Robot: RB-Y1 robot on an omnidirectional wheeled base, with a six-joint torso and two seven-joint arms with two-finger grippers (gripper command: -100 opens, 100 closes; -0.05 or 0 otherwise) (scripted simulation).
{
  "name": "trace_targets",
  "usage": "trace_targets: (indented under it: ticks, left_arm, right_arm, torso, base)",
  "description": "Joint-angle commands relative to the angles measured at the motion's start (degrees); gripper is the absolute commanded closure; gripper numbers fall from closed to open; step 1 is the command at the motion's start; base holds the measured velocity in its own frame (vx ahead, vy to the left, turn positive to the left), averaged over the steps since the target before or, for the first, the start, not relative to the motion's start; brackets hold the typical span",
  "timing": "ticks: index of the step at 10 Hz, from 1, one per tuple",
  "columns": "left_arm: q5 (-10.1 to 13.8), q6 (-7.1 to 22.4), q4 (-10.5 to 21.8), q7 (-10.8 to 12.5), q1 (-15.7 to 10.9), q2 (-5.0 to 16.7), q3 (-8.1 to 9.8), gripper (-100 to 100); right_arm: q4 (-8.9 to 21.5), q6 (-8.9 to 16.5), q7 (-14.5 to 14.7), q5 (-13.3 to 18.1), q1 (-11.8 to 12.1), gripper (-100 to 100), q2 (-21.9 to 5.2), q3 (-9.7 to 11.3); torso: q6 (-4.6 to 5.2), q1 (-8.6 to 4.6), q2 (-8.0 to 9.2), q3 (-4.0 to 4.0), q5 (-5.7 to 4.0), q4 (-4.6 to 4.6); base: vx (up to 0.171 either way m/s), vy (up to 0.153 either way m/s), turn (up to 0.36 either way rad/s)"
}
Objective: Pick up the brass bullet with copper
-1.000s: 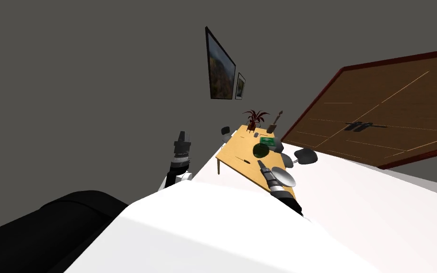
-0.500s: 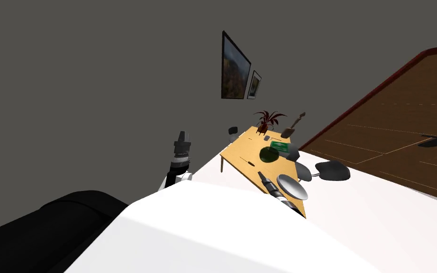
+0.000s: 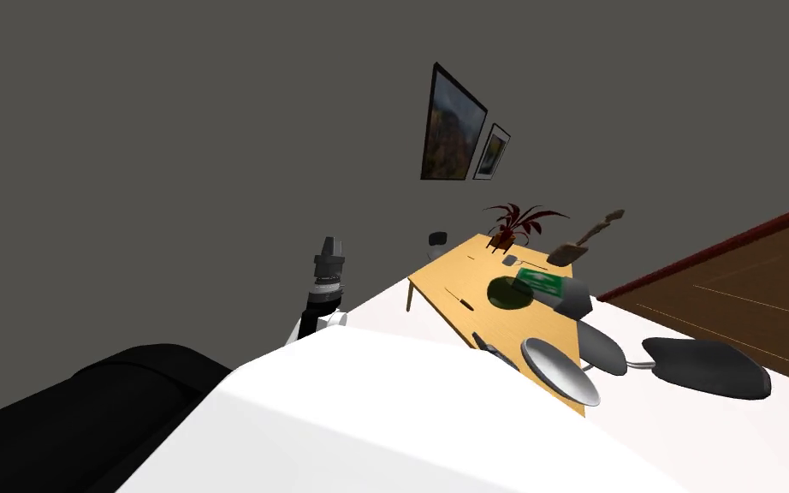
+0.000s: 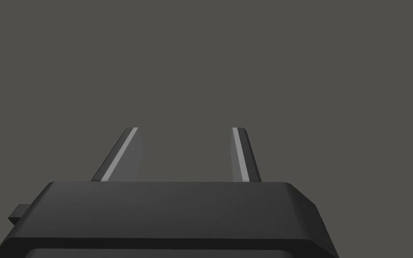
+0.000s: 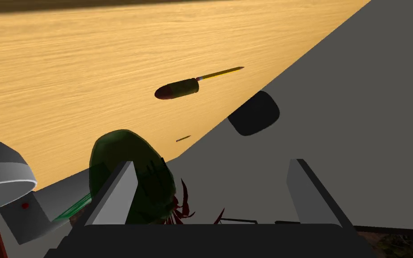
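Turned w/ base, table (image 3: 470,272) nearer; bullet (image 5: 176,88) ahead of R gripper (image 5: 212,162), fingers apart.

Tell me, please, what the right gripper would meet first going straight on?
Likely the wooden table top near its edge, by a small dark sliver; the open right gripper may just clear that edge, as depth is unclear.

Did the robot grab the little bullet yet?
Not yet. Nothing is picked up: the right gripper has its fingers open and empty, at the wooden table. The brass-coloured piece with a copper-red tip on the table is the bullet; it lies beyond the fingers, untouched. The left gripper is open too, away from the table. Left to do: reach it, close, lift.
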Motion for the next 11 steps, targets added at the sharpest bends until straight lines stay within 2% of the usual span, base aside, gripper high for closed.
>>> trace_targets:
  ticks: [1,4,6,7,9,10,11]
  left_arm:
    - [0.0,0.0,0.0,0.0,0.0,0.0,0.00,0]
    - [0.0,0.0,0.0,0.0,0.0,0.0,0.00,0]
    - [0.0,0.0,0.0,0.0,0.0,0.0,0.00,0]
    - [0.0,0.0,0.0,0.0,0.0,0.0,0.00,0]
    - [0.0,0.0,0.0,0.0,0.0,0.0,0.00,0]
    - [0.0,0.0,0.0,0.0,0.0,0.0,0.00,0]
    - [0.0,0.0,0.0,0.0,0.0,0.0,0.01,0]
  right_arm:
    - [2.9,0.7,1.0,0.6,1.3,-100,-1.8,0.6]
    - [4.7,2.1,1.9,1.0,2.1,-100,-3.3,1.4]
    - [8.4,4.7,3.5,1.5,3.8,-100,-6.3,3.2]
    - [8.4,4.7,3.5,1.5,3.8,-100,-6.3,3.2]
    - [12.1,7.2,5.0,1.7,5.2,-100,-9.0,5.1]
    - [12.1,7.2,5.0,1.7,5.2,-100,-9.0,5.1]
    - [13.9,8.4,5.8,1.8,5.8,-100,-10.2,6.1]
  torso:
    - [0.00,0.00,0.00,0.00,0.00,0.00]
    - [-0.03,0.06,-0.07,-0.04,0.02,-0.02]
    - [-0.02,0.07,-0.14,-0.08,0.02,-0.03]
    - [-0.01,0.03,-0.20,-0.11,0.02,-0.04]
    - [-0.03,0.03,-0.25,-0.14,0.01,-0.05]
    - [-0.01,0.04,-0.30,-0.17,0.01,-0.06]
    - [0.02,0.05,-0.31,-0.18,0.02,-0.07]
  base:
    - [-0.023,-0.034,0.329]
    - [-0.011,-0.021,0.279]
    - [0.014,-0.022,0.383]
    - [0.018,-0.028,0.335]
    - [0.034,-0.022,0.434]
    - [0.037,-0.031,0.262]
    - [0.039,-0.023,0.434]
